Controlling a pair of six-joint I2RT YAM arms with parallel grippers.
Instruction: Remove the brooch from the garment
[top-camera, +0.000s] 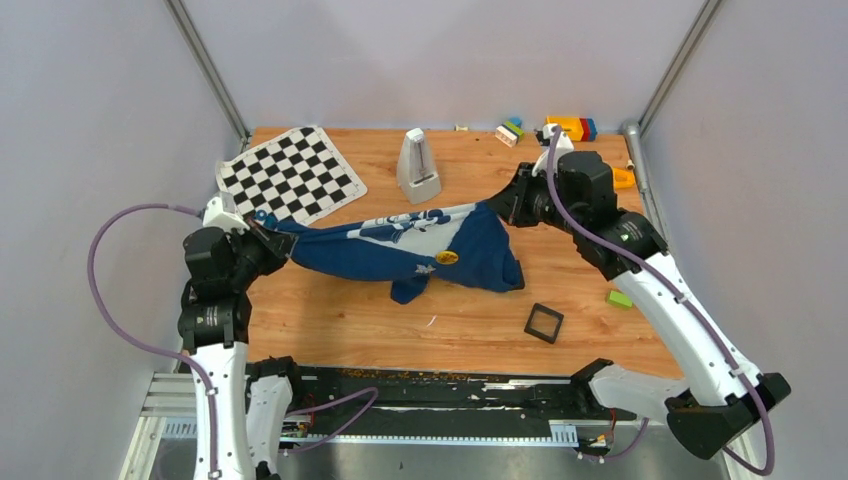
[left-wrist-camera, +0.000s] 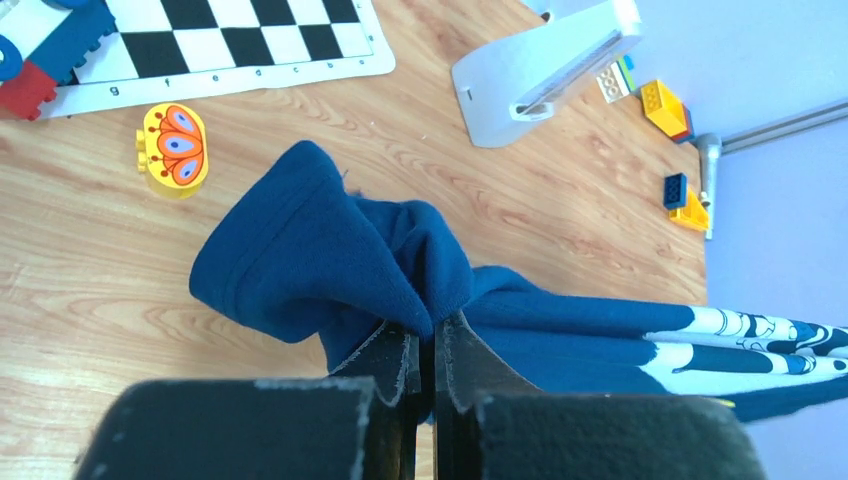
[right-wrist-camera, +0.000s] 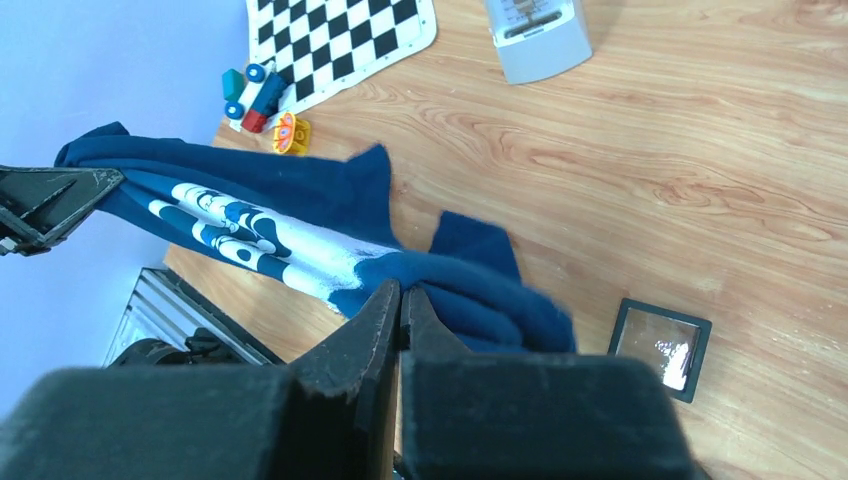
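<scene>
The garment (top-camera: 390, 248), a navy T-shirt with a grey-white print, hangs stretched between both grippers above the wooden table. My left gripper (top-camera: 270, 238) is shut on its left end; in the left wrist view the fingertips (left-wrist-camera: 400, 345) pinch a bunched fold of the garment (left-wrist-camera: 330, 250). My right gripper (top-camera: 502, 205) is shut on the right end; in the right wrist view that gripper (right-wrist-camera: 401, 296) clamps the blue garment (right-wrist-camera: 300, 215). The brooch (top-camera: 447, 258), a tiny round gold piece, sits on the cloth's lower right part. Only its edge shows in the left wrist view.
A black square frame (top-camera: 544, 322) lies on the table in front of the shirt. A white wedge-shaped object (top-camera: 418, 165) stands behind it. The chequered cloth (top-camera: 290, 175) lies at the back left. A green block (top-camera: 620, 298) and toy bricks (top-camera: 570, 127) sit to the right.
</scene>
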